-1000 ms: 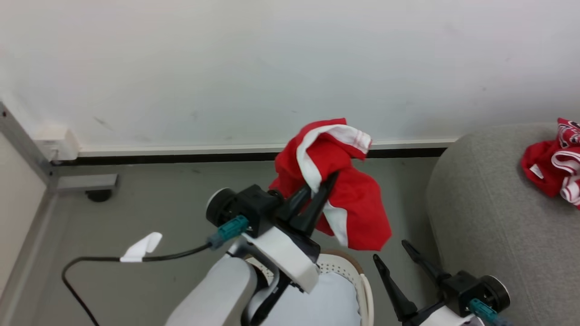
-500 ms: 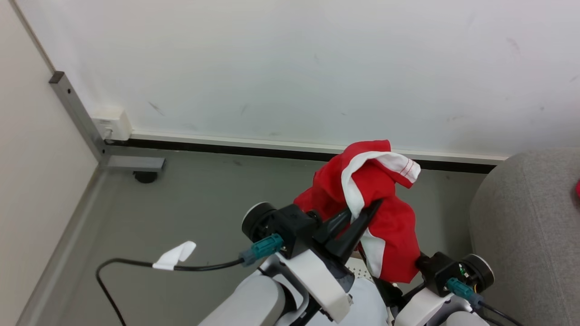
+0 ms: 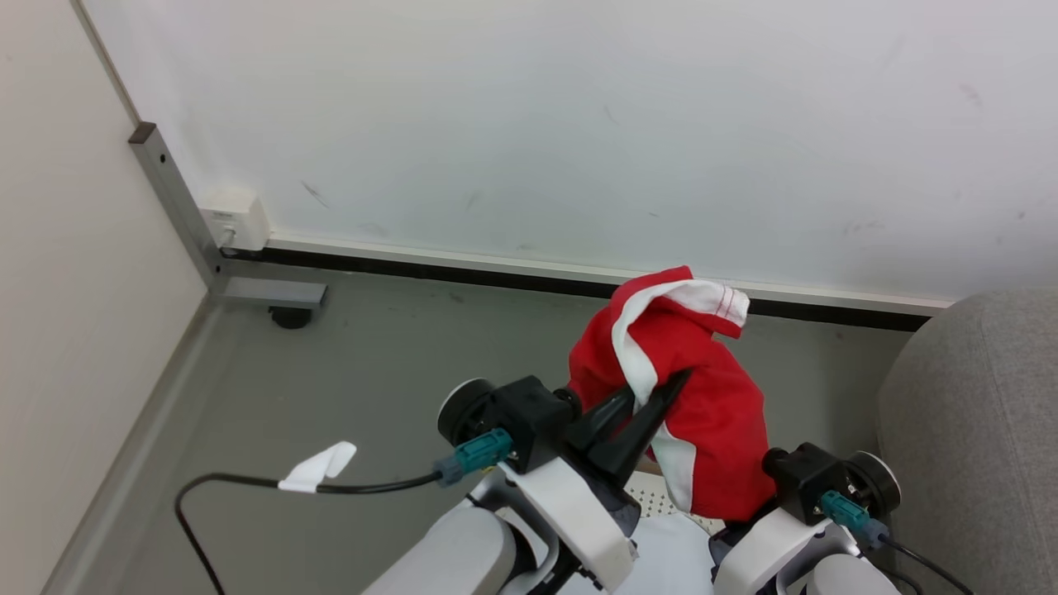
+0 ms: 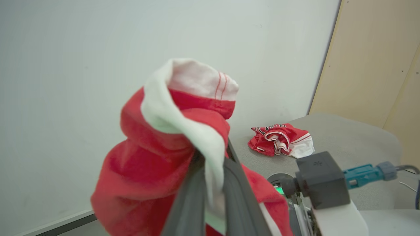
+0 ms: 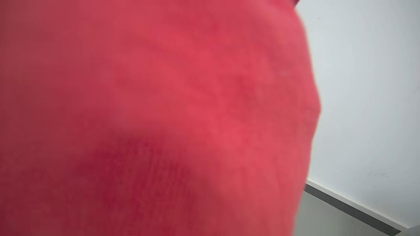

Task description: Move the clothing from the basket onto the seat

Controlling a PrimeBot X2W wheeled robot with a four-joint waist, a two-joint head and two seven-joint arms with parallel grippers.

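Clothing: two red garments with white trim are in sight. One garment [image 3: 719,430] hangs in the air at about 4 o'clock from the centre of the head view. The left jaws pinch it, their two dark fingers [image 3: 636,428] pressed together on its white stripe. The left wrist view shows that stripe squeezed between them, with a white hem and thin red stitching at the top.

The second garment [image 4: 281,140] lies crumpled on the one grey seat [image 4: 347,141], at 3 o'clock in the left wrist view. Its black-and-white lettering is too small to read.

In the head view the seat's rounded edge is at 4 o'clock. One basket [image 3: 660,498] shows a strip of white perforated wall at 6 o'clock, under the hanging garment.

The right jaws are hidden behind the red cloth, so I cannot tell whether they are spread or pressed together. The right wrist view has blurred red cloth close to the lens.

One black cable [image 3: 248,478] with one white tag [image 3: 318,465] hangs above the grey floor [image 3: 372,372] at 8 o'clock.
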